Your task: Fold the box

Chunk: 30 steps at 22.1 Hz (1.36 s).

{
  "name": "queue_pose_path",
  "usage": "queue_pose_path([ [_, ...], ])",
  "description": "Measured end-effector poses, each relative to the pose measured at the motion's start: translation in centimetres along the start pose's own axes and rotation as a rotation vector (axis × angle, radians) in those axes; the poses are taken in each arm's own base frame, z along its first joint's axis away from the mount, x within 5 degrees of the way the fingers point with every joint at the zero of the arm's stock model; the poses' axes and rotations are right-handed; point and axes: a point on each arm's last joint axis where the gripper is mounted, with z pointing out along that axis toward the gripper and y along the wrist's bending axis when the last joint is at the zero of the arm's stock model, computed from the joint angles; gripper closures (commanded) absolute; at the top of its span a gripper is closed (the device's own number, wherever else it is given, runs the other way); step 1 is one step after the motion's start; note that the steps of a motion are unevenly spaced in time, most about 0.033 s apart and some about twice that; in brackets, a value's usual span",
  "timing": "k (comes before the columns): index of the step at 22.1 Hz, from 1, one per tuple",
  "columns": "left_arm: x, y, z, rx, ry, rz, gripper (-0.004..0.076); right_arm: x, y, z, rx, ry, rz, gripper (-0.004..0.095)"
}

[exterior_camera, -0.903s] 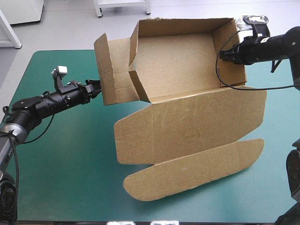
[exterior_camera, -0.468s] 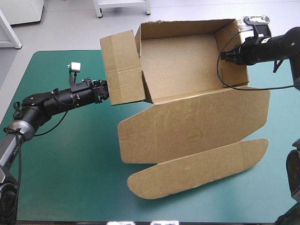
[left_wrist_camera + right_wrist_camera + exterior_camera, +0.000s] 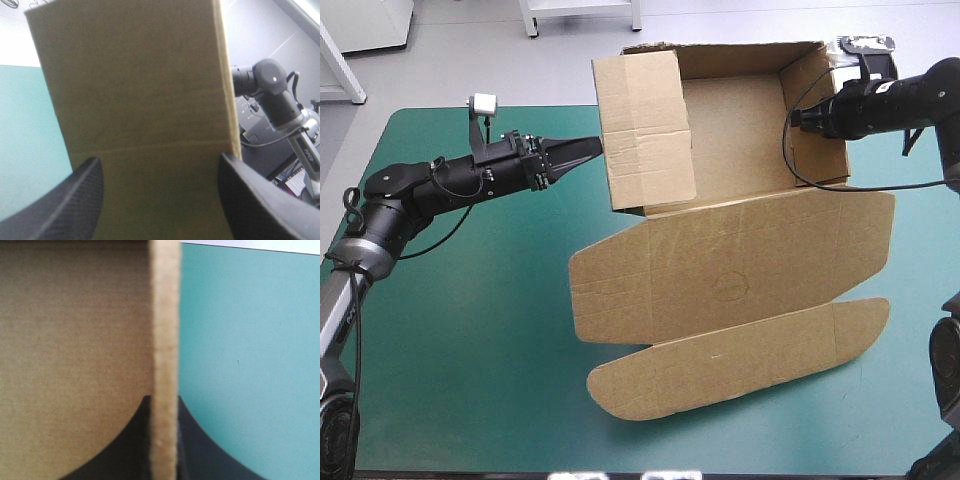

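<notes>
Brown board fills the far right part of your teal-green cover [image 3: 460,340]. The box [image 3: 740,150] stands as an open tray at the cover's far edge. Its lid [image 3: 730,270] lies flat toward the near side, with a long rounded tuck strip [image 3: 730,360] at the lid's near edge.

Your left gripper [image 3: 588,147] reaches in level from the left, its tips at the outer face of the tray's left end flap [image 3: 642,130]. That flap stands raised and leans in over the tray floor. From the left wrist you see the black fingers [image 3: 75,200] spread wide apart, and the flap's face fills the space ahead of and between them.

Your right gripper [image 3: 800,118] sits at the tray's right wall [image 3: 815,110], near its top edge. From the right wrist, the wall's cut edge runs straight between the two fingers, which pinch it. You see the board's inner face on one side and bare cover on the other.
</notes>
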Motion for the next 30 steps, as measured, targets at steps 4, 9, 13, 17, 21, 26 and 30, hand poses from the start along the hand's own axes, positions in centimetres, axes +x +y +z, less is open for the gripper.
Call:
queue_pose_path([
  [4,-1.3,-1.2,0.5,-0.022,-0.005,-0.003,0.0248,-0.1,0.5,0.3,0.013,-0.004,-0.013,0.0917],
  [9,-1.3,-1.8,1.9,-0.201,0.101,0.067,0.0248,0.0,2.6,2.3,0.018,0.015,-0.036,0.0915],
  [13,-1.9,-1.9,1.6,-0.325,0.148,0.068,0.0248,0.2,3.6,4.1,0.008,0.035,-0.006,0.0915],
  [17,-2.0,-2.5,1.5,-0.481,0.239,0.082,0.026,0.6,4.5,6.3,0.02,0.069,0.038,0.0905],
  [21,-2.0,-3.0,2.2,-0.574,0.296,0.113,0.0286,0.7,4.9,7.2,0.027,0.074,0.064,0.0904],
  [26,-2.4,-2.4,4.0,-0.655,0.368,0.114,0.0286,0.9,5.4,7.9,0.051,0.086,0.063,0.0905],
  [30,-2.6,-0.2,6.0,-0.754,0.49,0.091,0.0286,1.2,6.1,8.6,0.079,0.097,0.032,0.0905],
])
